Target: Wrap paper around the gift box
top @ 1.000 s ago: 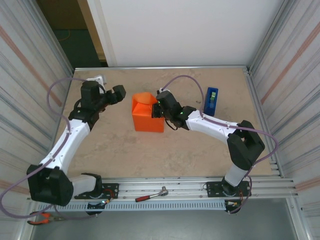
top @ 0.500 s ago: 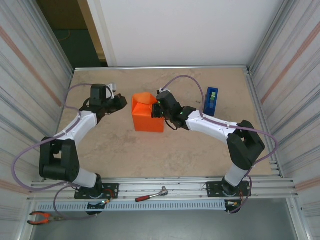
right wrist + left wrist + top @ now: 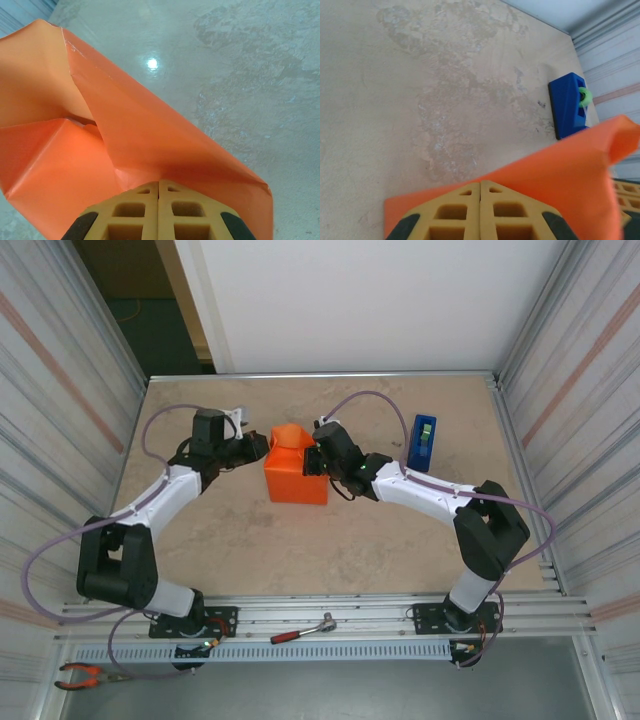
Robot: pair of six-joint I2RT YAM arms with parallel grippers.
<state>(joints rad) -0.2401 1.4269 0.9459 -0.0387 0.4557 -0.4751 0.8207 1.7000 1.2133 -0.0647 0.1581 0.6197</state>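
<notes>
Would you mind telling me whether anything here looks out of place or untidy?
The paper stands up at its far end as a loose, creased flap instead of lying flat. A red-handled tool lies on the near rail, and orange-handled pliers lie at the near left corner.

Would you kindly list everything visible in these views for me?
paper: one, orange, folded up into a block mid-table
tape dispenser: one, blue, far right of the table
table: one, mottled beige
hand tool: one, red handle, on the near rail
pliers: one, orange handles, near left corner
left claw: one, yellow pads, shut on the paper's left side
right claw: one, yellow pads, shut on the paper's right side
</notes>
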